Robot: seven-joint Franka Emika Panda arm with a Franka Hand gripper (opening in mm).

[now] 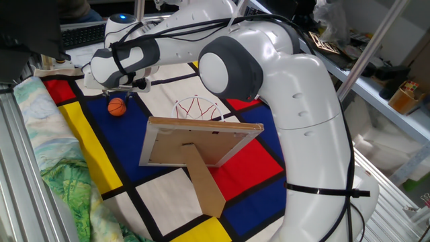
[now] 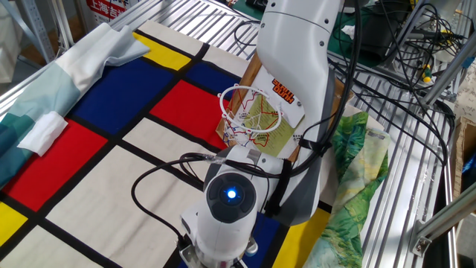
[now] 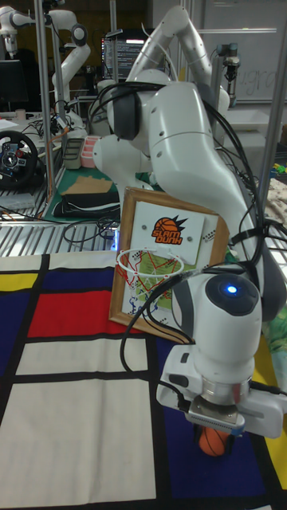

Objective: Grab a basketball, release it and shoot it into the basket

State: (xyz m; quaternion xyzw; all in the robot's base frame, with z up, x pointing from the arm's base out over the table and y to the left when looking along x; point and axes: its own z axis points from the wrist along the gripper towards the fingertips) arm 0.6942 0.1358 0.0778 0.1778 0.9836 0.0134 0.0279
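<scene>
The small orange basketball (image 1: 117,106) lies on the coloured cloth at the far left corner, right under the hand of my gripper (image 1: 117,99). In the tall fixed view the basketball (image 3: 210,441) peeks out below my gripper (image 3: 212,434), partly hidden by dark fingers; how the jaws stand is not clear. The basket (image 1: 198,107), a white hoop with red-and-white net, hangs on a wood-framed board (image 1: 201,138) that stands a short way right of the ball. That basket (image 2: 251,110) also shows in the other fixed view, where my hand (image 2: 223,223) hides the ball.
A red, blue, yellow and white checked cloth (image 1: 248,161) covers the table. Crumpled green fabric (image 1: 60,195) lies along the left edge. White cloths (image 2: 44,132) rest at the far side. My own arm (image 1: 289,101) arches over the board. Metal rack bars (image 2: 416,186) border the table.
</scene>
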